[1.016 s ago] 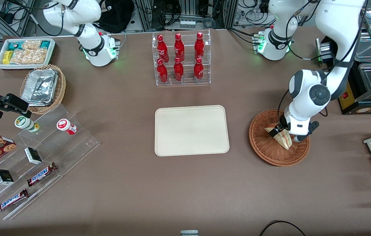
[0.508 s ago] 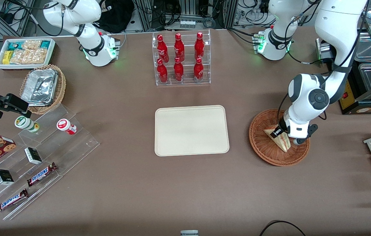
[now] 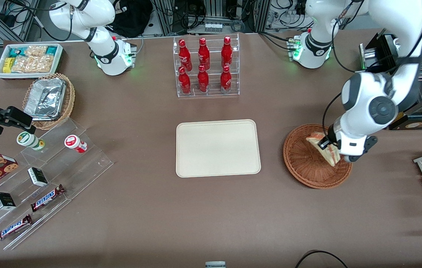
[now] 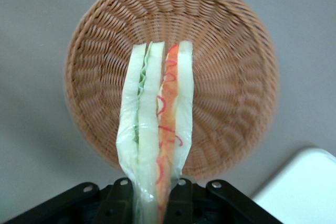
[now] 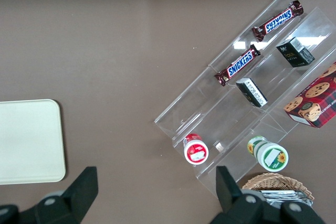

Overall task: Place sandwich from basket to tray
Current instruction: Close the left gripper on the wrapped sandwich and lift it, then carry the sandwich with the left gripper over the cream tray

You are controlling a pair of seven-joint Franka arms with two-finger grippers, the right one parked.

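Above the basket: sandwich now lifted.
Gripper clamped on sandwich; higher vs. 0.5 s ago.

I see bright, even overhead light on the counter; soft shadows hug objects; my wrist view blurs slightly.

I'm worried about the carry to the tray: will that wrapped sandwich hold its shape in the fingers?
Probably soft: the sandwich hangs from the gripper above the basket, its layers splaying apart. Its clear wrap looks slick, so it might slip.
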